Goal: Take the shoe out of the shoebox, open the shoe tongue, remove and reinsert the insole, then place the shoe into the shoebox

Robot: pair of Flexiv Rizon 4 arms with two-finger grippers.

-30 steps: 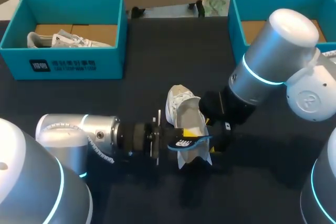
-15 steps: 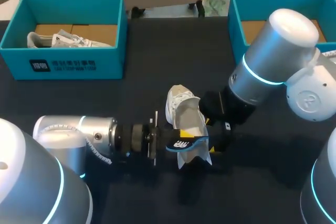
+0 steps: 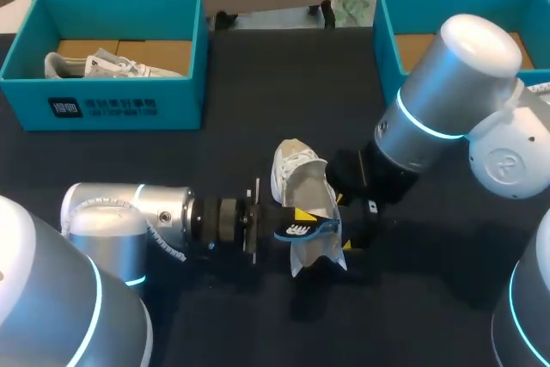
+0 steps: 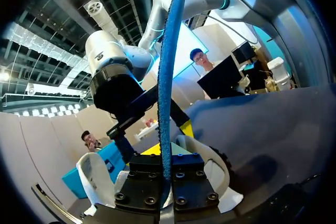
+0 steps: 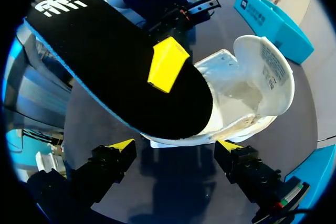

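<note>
1. The insole (image 3: pixel 307 229) had turned a little in the last second. Before, it was tipped on its edge over the shoe (image 3: pixel 296 180). Now it was still tipped on its edge and looked shorter from above.
2. The left arm had slid back a bit and then come forward again. The shoe and the right arm had not moved.
3. I think the insole was out and was being lined up to go back in. It was not inside yet.
4. The left claw (image 3: pixel 302 219) was pinched shut on the insole. One yellow tip lay flat on its black top side.
5. The right claw (image 5: pixel 175 145) was wide open. Its two yellow tips were both along the shoe's right side. They were close, but I could not see them squeeze it.
6. The shoe lay in the middle of the frame on the dark counter (image 3: pixel 258 143), with its tongue pulled up. It was well apart from the blue box (image 3: pixel 129 102) at the upper left and from the other blue box (image 3: pixel 388 36) at the upper right.
</note>
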